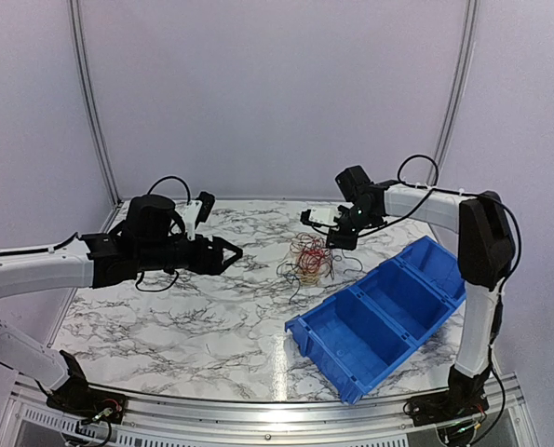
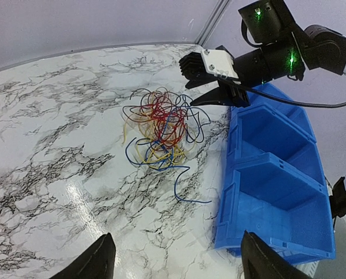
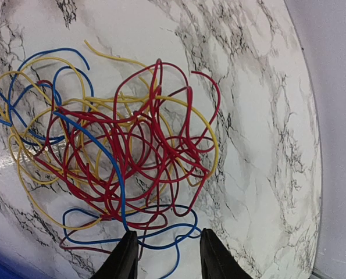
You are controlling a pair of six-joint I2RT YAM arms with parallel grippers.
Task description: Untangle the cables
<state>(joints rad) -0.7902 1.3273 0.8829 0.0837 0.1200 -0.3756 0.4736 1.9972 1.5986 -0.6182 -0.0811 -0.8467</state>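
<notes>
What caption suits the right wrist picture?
The right gripper, jaws open, just above a tangle of red, yellow and blue cables on a marble table.

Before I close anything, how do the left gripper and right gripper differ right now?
Left gripper sits off to the side of the cables, bare table between; right gripper hangs at the tangle's edge. Left jaws are spread wide; right jaws are narrower, with a blue loop showing between them. Left points roughly level, right tilts downward. Both are open, neither gripping a cable.
</notes>
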